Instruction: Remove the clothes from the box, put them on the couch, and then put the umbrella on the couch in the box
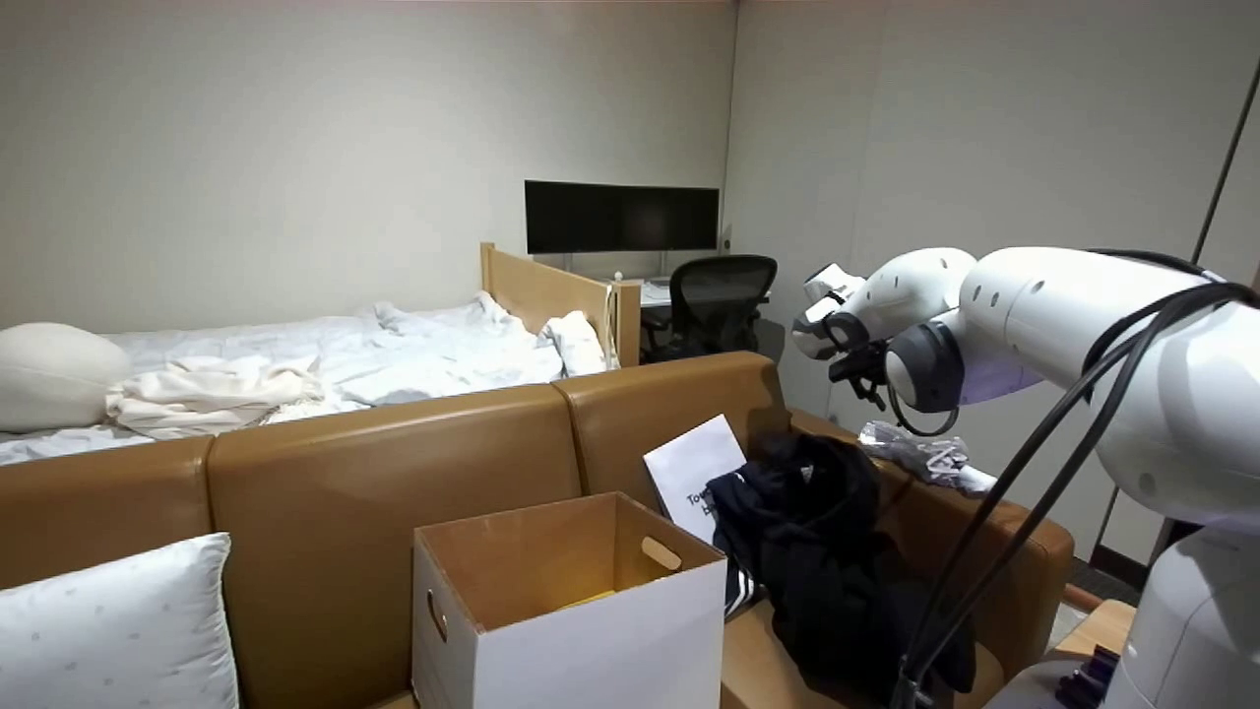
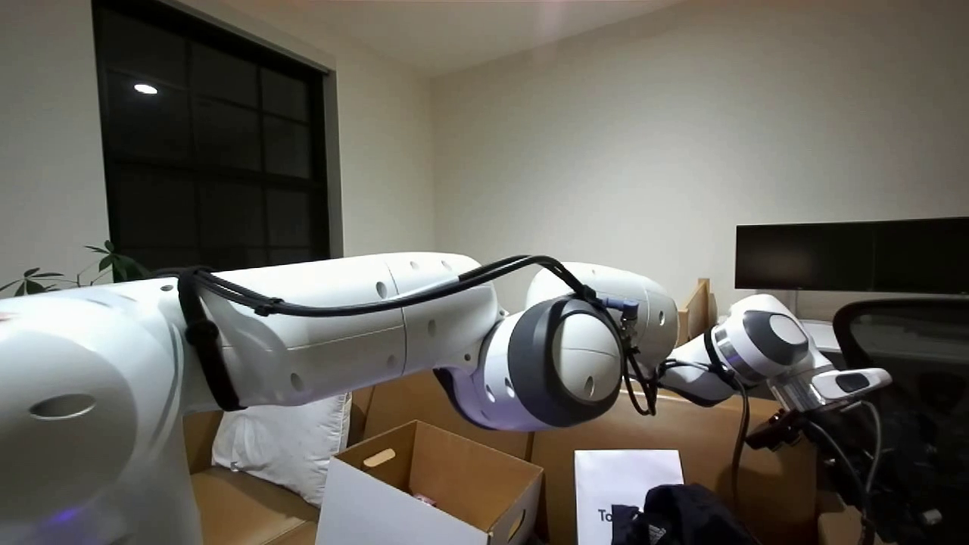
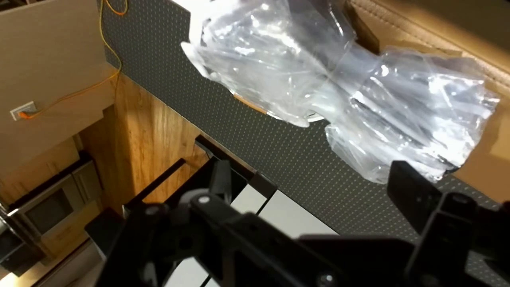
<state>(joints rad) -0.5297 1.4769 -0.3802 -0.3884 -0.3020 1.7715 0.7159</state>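
"Where do we find the clothes (image 1: 817,561)?"

"On the couch (image 1: 394,463) — a dark heap at the right end, with white stripes showing at its left edge. Just left of it stands the box (image 1: 600,640), open at the top."

"Can we see into it?"

"Partly: a bit of yellow (image 1: 591,598) shows inside (too little for us to name), and in both exterior views we look over the rim onto brown inner walls."

"And the pincer (image 3: 310,173)?"

"Spread: in the wrist view we see its fingers (image 3: 410,191) well apart. In an exterior view the arm (image 1: 1053,310) reaches in from the right and carries it near the right armrest (image 1: 1048,551), where a crumpled bundle of clear plastic (image 1: 915,453) lies. Whether that is the umbrella, or whether the pincer touches it, we cannot tell."

"What else do we have around?"

"A white sheet (image 1: 694,473) with print leans on the backrest (image 1: 669,404) behind the clothes, and a pale pillow (image 1: 118,630) rests against the couch at the left. On the far side we see a bed (image 1: 541,295) with white bedding (image 1: 423,354) — and beyond it, a wide black screen (image 1: 622,217)."
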